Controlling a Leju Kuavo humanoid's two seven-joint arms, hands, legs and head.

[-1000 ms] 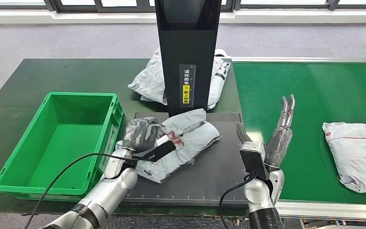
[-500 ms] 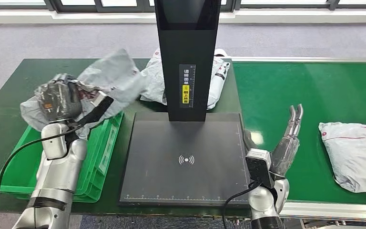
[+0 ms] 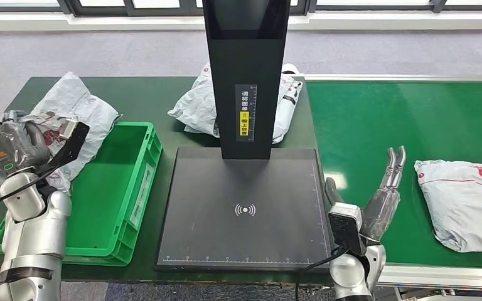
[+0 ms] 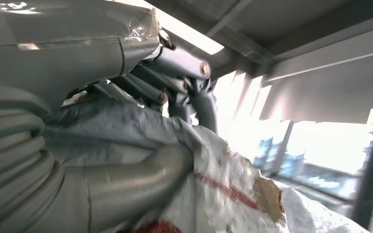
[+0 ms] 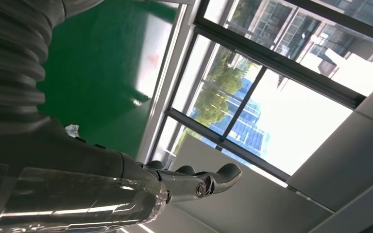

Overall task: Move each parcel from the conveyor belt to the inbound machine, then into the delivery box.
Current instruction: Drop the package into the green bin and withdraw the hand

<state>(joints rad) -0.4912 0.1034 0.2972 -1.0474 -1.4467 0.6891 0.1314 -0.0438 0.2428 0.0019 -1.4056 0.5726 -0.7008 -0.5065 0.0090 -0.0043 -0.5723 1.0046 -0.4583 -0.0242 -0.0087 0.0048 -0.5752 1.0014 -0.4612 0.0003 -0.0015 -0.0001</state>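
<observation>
From my head view, the green delivery box [image 3: 125, 188] sits on the dark counter [image 3: 138, 94] at my left, beside the black plate of the inbound machine [image 3: 245, 210]; what I can see of the box's inside is bare green floor and walls, with no parcel lying in it; my left hand [image 3: 12, 147] is raised at the box's outer left edge and clenches the grey parcel [image 3: 69, 103], which hangs crumpled around my fingers, partly over the counter and partly over the box's far left corner; half a second ago I held this parcel higher and nearer the machine's column, and a second ago it lay on the scanning plate, which is now bare; my right hand [image 3: 383, 191] stands released by the plate's right edge, fingers straight and apart, holding nothing, a little lower than before; a white parcel [image 3: 467, 200] lies on the green conveyor belt [image 3: 376, 113] to its right, slightly nearer than earlier; another pale parcel [image 3: 204, 103] rests behind the column, unmoved; in my left wrist view, my dark fingers [image 4: 175, 73] and thumb press into the parcel's grey and white wrapping [image 4: 223, 179]; in my right wrist view, my fingers [image 5: 199, 177] reach out gripping nothing, with the green belt [image 5: 107, 63] beyond.
</observation>
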